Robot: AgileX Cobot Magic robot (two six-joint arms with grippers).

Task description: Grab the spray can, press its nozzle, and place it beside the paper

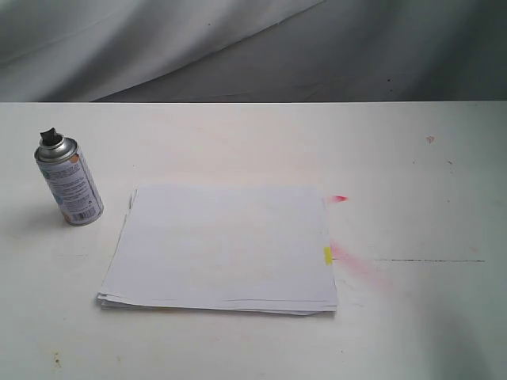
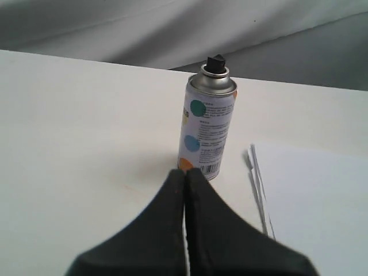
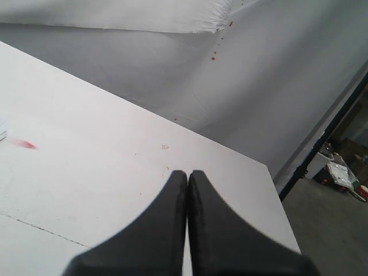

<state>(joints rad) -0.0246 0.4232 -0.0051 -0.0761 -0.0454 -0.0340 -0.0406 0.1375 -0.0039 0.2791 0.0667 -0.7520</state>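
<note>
- The spray can [image 1: 70, 184] stands upright on the left side of the table [image 1: 412, 158]. It is near the far-left corner of the paper [image 1: 222, 245] and does not touch it.
- The can body is silver metal. Its white label carries teal, blue and orange dots, printed text and a barcode.
- The nozzle [image 1: 51, 137] is black and sits on the domed top of the can. Nothing touches it.
- The paper is a thin stack of white sheets lying flat at the middle of the table. The edges are slightly fanned at the left and near sides.
- 1 yellow tab [image 1: 327, 255] sits at the right edge of the stack.
- The left gripper [image 2: 184, 174] has its 2 black fingers pressed together with nothing between them. In the left wrist view it hangs above the table on the near side of the can, with its tips short of the can's base.
- The right gripper [image 3: 187, 174] has its 2 fingers pressed together and holds nothing. It is over bare table, well apart from the can.
- 1 small red mark [image 1: 339, 199] lies just beside the far-right corner of the paper. A pink smear [image 1: 356, 265] spreads to the right of the tab.
- A grey cloth backdrop [image 1: 238, 47] hangs behind the far edge of the table.
</note>
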